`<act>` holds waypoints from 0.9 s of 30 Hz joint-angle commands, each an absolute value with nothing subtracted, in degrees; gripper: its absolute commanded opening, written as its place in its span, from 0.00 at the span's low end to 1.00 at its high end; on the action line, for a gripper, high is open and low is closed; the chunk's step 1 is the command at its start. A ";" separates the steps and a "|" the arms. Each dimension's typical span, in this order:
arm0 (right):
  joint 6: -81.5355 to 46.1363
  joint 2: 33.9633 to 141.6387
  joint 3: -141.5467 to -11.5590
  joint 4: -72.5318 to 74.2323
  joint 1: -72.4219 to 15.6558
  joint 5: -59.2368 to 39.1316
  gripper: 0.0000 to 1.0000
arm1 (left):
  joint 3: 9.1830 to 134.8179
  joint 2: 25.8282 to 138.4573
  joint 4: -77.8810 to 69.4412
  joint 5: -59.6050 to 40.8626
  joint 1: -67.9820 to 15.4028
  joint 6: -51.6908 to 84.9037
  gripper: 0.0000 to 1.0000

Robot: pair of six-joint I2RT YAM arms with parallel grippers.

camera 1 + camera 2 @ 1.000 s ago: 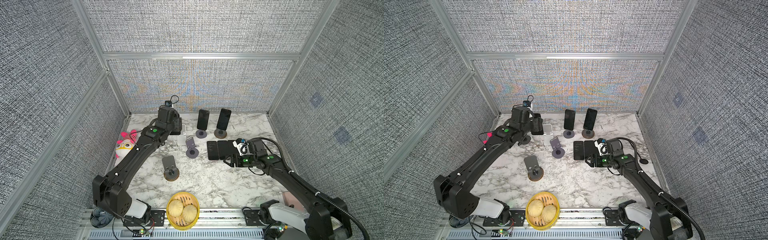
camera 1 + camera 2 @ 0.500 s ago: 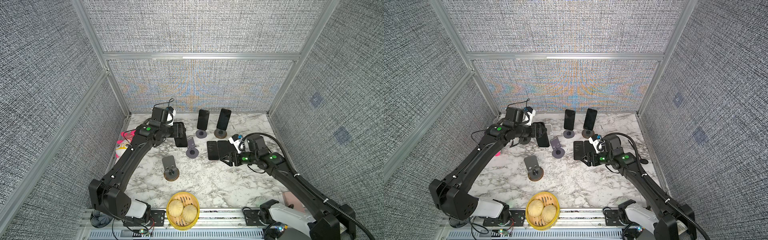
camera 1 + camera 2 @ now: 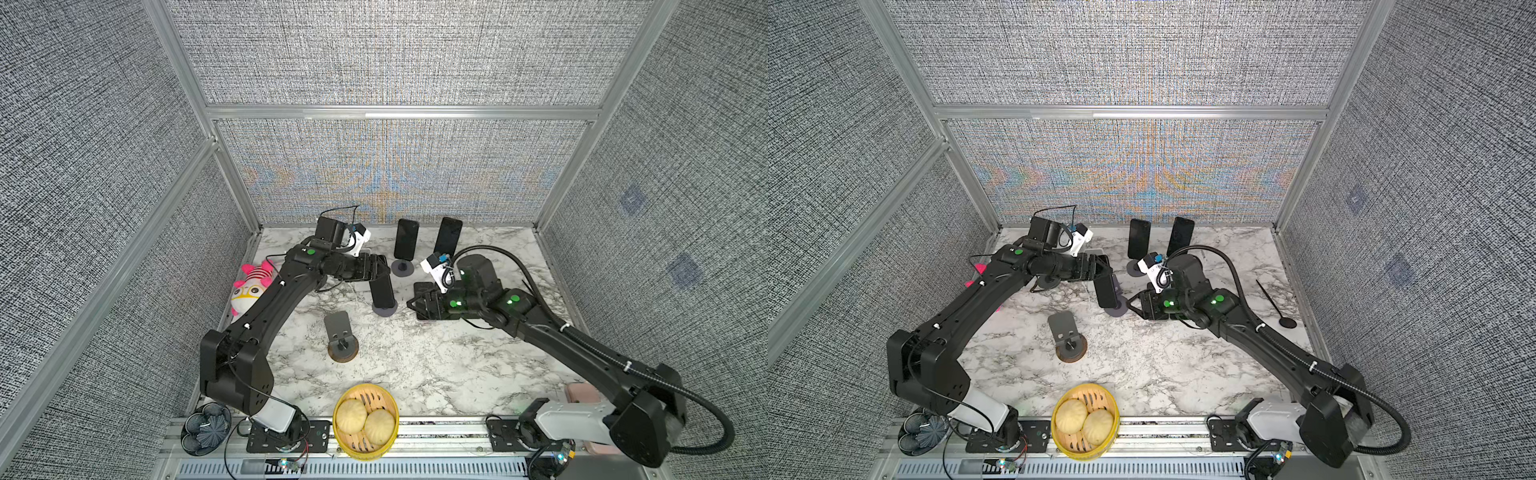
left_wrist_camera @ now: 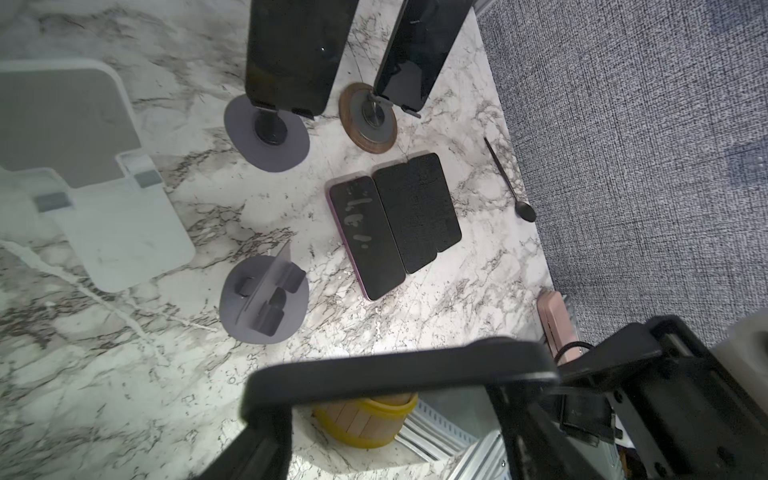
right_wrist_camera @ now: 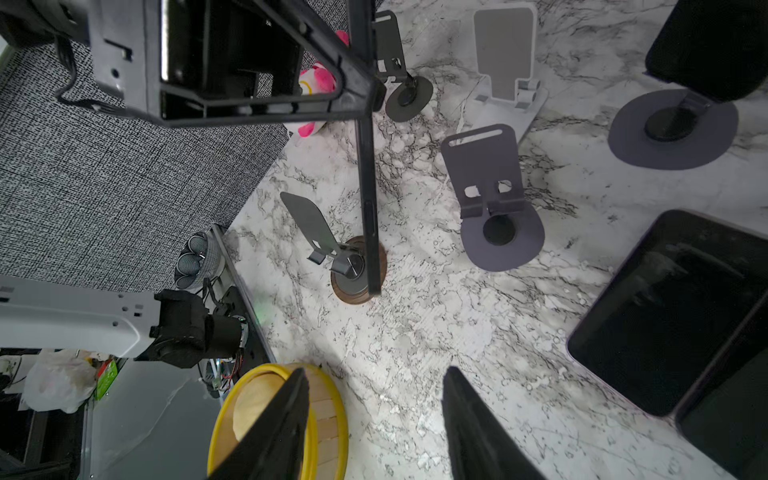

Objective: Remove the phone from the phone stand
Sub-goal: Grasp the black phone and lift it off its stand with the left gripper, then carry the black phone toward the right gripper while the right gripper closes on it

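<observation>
Hanging upright from the left gripper (image 3: 380, 270), whose jaws are clamped on its upper end, the phone (image 3: 382, 291) is in the air over the middle of the marble bench (image 3: 436, 365), clear of the empty grey stand (image 4: 264, 305) near it. The right gripper (image 5: 374, 419) hovers with jaws apart and nothing between them, over flat phones (image 4: 365, 237) toward the right edge. Two upright phones (image 3: 406, 241) stand on holders at the back edge. A plush toy (image 3: 251, 286) lies at the left edge, a steamer (image 3: 365, 451) at the front edge. Grey fabric walls (image 3: 374, 54) close three sides. Bare marble spreads toward the front right corner.
</observation>
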State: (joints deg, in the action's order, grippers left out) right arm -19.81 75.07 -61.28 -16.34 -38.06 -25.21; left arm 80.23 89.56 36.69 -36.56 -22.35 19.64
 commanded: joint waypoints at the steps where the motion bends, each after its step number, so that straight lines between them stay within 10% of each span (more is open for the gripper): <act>1: -21.59 77.31 -62.72 -11.58 -39.53 -22.84 0.45 | 78.36 88.87 32.26 -40.60 -22.32 21.34 0.00; 27: -23.80 85.40 -66.80 -8.13 -40.39 -23.71 0.25 | 76.20 88.66 29.79 -42.45 -22.32 22.94 0.00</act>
State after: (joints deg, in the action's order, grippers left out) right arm -23.29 85.12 -66.65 -10.22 -40.42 -23.81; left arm 75.96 88.60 31.79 -40.88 -22.37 22.76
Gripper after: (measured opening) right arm 0.254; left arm 0.730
